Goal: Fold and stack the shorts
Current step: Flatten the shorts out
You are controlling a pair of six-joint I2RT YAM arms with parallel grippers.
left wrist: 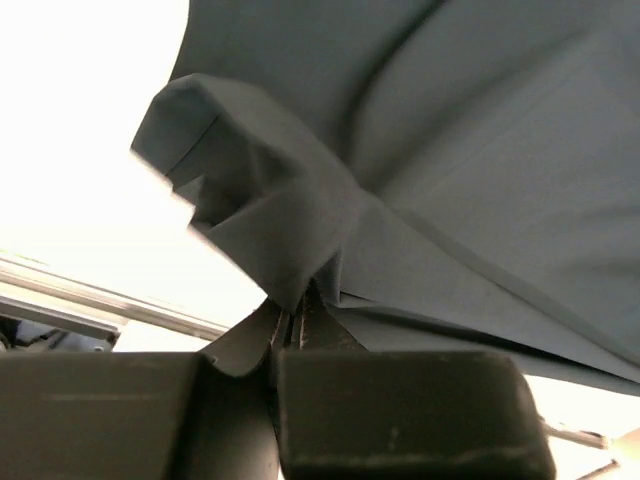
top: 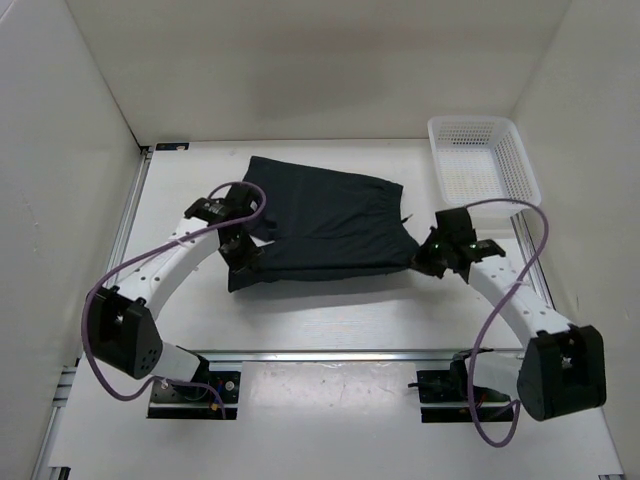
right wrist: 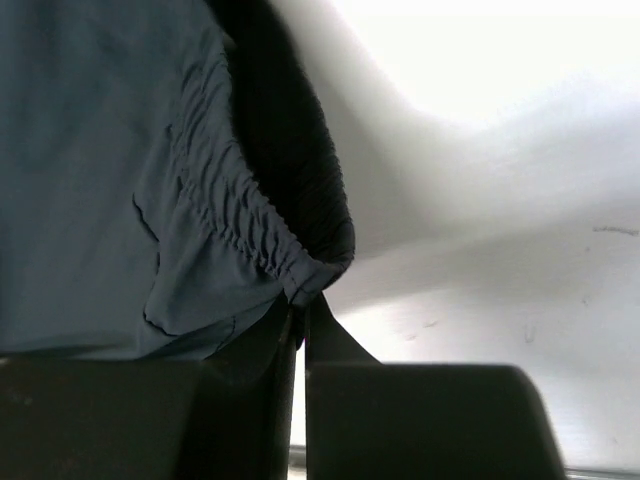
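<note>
Dark navy shorts lie spread in the middle of the white table. My left gripper is shut on the hem corner of the shorts at their left side, the cloth bunched up from between the fingers. My right gripper is shut on the gathered elastic waistband of the shorts at their right corner. Both grippers hold the near edge of the shorts.
A white mesh basket stands at the back right of the table, empty. White walls enclose the table on the left, back and right. A metal rail runs along the near edge.
</note>
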